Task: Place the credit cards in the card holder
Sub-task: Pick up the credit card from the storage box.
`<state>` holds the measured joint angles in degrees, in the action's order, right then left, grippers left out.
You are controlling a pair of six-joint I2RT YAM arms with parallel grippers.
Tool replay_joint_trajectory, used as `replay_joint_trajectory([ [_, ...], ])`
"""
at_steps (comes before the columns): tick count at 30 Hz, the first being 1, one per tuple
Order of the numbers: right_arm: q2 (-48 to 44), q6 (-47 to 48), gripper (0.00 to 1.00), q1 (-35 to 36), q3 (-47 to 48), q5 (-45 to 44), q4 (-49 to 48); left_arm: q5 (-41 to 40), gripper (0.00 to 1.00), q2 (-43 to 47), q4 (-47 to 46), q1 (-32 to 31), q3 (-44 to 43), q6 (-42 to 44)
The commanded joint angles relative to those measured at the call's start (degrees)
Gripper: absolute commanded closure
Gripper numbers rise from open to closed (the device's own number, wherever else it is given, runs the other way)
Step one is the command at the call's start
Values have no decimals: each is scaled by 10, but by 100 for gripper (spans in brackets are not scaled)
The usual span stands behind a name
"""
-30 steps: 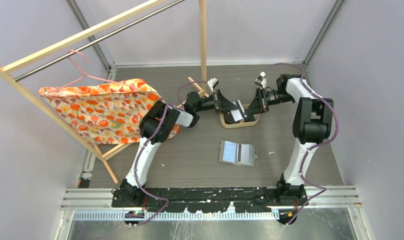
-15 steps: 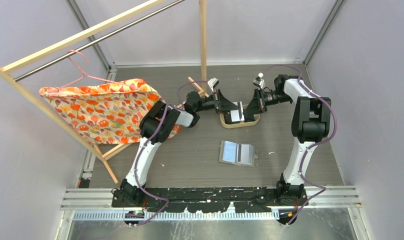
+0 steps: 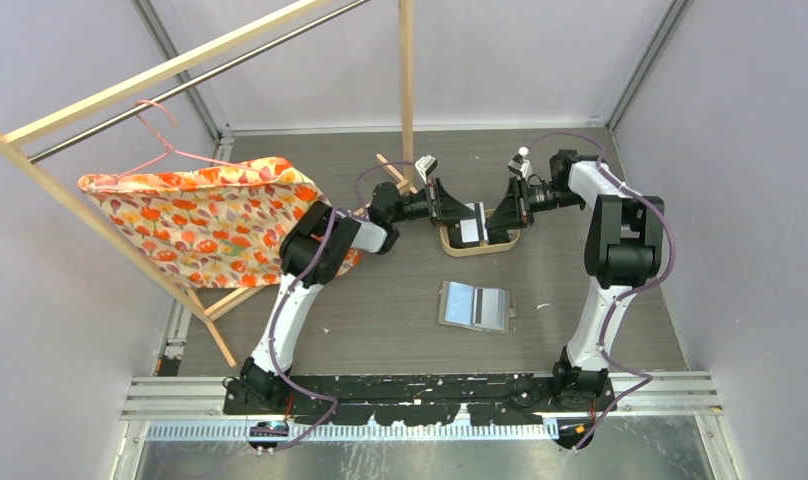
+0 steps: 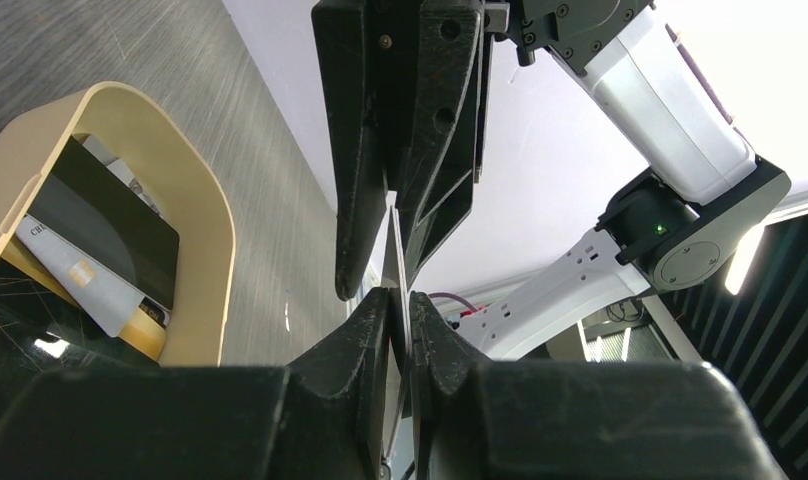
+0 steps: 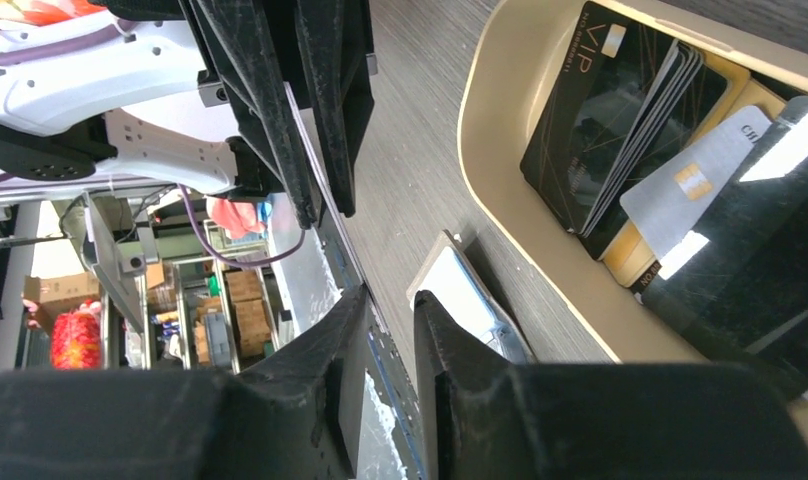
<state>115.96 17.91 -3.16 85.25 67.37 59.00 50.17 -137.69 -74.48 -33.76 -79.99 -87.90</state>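
A whitish credit card stands on edge just above the oval wooden tray. My left gripper is shut on it, and in that view the card shows as a thin line. My right gripper faces the left one from the other side. Its jaws are open, with a clear gap, and the card's free end runs along its left finger. More cards, dark and whitish, lie in the tray. The card holder lies open on the table nearer the bases.
A wooden clothes rack with a floral orange cloth fills the left side. Its upright post rises just behind the left gripper. Grey walls close in the table at the back and sides.
The right gripper's jaws closed on the card and have since come apart. The left gripper has kept hold of the card, which now stands straighter. Both arms stayed nearly in place.
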Motion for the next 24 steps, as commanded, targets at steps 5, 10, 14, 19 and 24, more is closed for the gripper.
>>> replay_joint_trajectory([
  [5,-11,42,80,5,28,20,44,13,87,-12,-73,-4,-32,-32],
  [10,-11,31,81,5,25,12,32,18,87,-12,-75,-6,-37,-36],
  [14,-13,36,81,5,24,7,32,20,87,-10,-75,-6,-38,-38],
  [19,-18,46,80,5,21,-3,33,21,87,-11,-75,-6,-41,-40],
  [24,-25,54,80,8,18,-14,30,22,88,-13,-75,-6,-45,-45],
])
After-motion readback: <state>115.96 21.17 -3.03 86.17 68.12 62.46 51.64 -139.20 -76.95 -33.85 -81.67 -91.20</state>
